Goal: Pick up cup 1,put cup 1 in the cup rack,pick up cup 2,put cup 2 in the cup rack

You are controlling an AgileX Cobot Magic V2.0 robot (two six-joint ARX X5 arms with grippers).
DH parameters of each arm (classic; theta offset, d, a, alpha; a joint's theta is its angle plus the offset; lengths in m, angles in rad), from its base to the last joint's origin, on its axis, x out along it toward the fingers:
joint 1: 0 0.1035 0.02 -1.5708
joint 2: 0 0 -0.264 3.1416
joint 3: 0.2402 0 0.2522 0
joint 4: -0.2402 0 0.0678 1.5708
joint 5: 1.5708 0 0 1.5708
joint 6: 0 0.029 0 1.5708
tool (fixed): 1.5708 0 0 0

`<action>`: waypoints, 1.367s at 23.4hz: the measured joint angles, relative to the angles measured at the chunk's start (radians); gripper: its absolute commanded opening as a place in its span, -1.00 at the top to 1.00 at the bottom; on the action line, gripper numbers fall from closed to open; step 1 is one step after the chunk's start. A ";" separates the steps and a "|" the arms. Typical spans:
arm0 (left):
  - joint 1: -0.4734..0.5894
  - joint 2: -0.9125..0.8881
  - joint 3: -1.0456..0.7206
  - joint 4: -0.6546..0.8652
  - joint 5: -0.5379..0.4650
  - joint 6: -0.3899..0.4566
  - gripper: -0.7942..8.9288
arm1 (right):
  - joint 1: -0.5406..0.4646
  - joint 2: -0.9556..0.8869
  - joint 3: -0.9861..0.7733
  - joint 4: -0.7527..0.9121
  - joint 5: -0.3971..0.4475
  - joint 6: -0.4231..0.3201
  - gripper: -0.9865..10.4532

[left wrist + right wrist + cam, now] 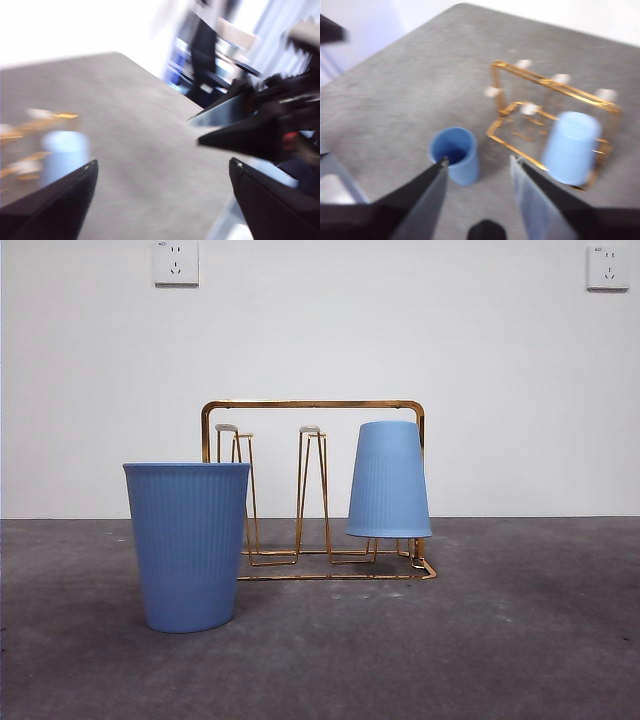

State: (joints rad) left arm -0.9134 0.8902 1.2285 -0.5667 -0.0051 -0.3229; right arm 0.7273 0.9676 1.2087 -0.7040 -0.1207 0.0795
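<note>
Behind my table (520, 640) I see a plain white wall (400, 330). Two white power sockets are on it, one high at the left (176, 262) and one high at the right (608, 267). The table top is dark grey and a little rough. Beyond its edge my left wrist view shows blurred dark furniture (210, 50) and strong white light.

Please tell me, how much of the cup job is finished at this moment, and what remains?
About half. Done: one blue cup sits upside down on a prong of the cup rack. In hand: nothing; the right gripper is part open, still well away from the upright blue cup. Left: grasp that cup and rack it. The left gripper is open, away.
</note>
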 measured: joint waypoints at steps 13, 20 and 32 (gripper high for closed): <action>0.000 -0.340 0.000 -0.395 -0.279 0.027 -0.07 | 0.022 0.530 0.000 0.267 -0.124 0.175 -0.06; 0.000 -0.338 0.000 -0.422 -0.280 0.035 -0.07 | 0.076 0.694 0.049 0.279 -0.076 0.203 -0.05; 0.000 -0.336 0.000 -0.441 -0.280 0.037 -0.07 | 0.089 0.927 0.299 0.068 0.039 0.196 -0.04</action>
State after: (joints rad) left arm -0.9138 0.5541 1.2285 -1.0073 -0.2855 -0.2859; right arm 0.8165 1.8942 1.5074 -0.6361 -0.0814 0.2760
